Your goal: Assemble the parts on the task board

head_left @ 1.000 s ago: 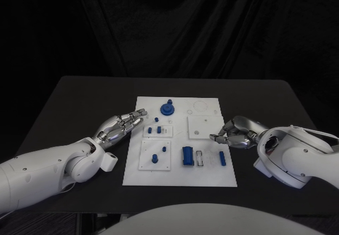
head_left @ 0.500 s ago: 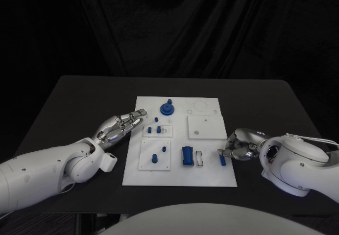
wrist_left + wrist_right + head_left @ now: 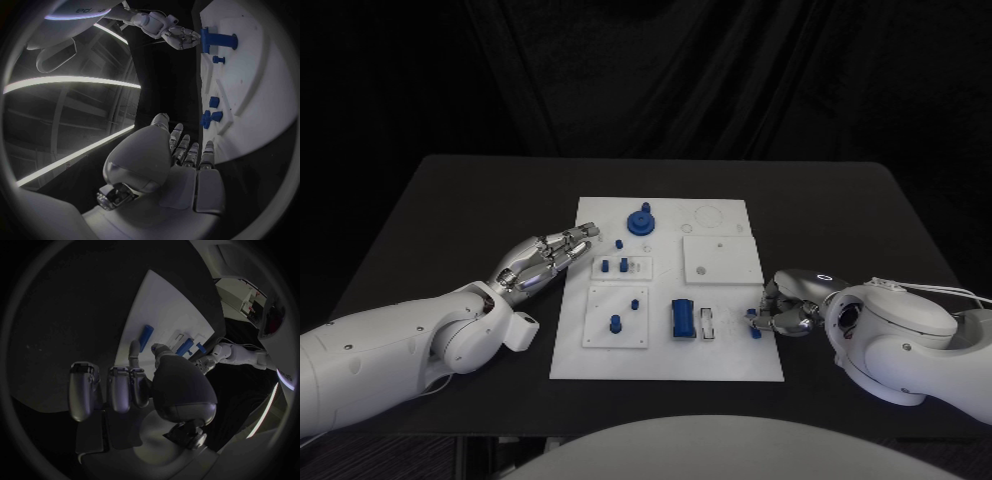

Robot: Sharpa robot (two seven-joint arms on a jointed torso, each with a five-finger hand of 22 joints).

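Note:
The white task board (image 3: 727, 356) lies mid-table with several blue parts on it. A slim blue bar (image 3: 753, 322) lies near the board's right edge. My right hand (image 3: 788, 308) sits just beside that bar, fingers curled toward it. In the right wrist view a fingertip (image 3: 134, 347) and the thumb reach the near end of the bar (image 3: 146, 335) without enclosing it. My left hand (image 3: 551, 256) hovers by the board's left edge, fingers straight and apart, holding nothing. The left wrist view shows its flat palm (image 3: 182, 167) beside the board (image 3: 265, 75).
A blue block (image 3: 682, 318) lies left of the bar. A round blue knob (image 3: 642, 221) stands at the board's far end, and small blue pegs (image 3: 625, 266) stand in the left plates. Bare black table (image 3: 459, 210) surrounds the board.
My right hand has slid along the board's right edge toward the robot, from beside the square white plate to the blue bar. The left hand and the parts have stayed put.

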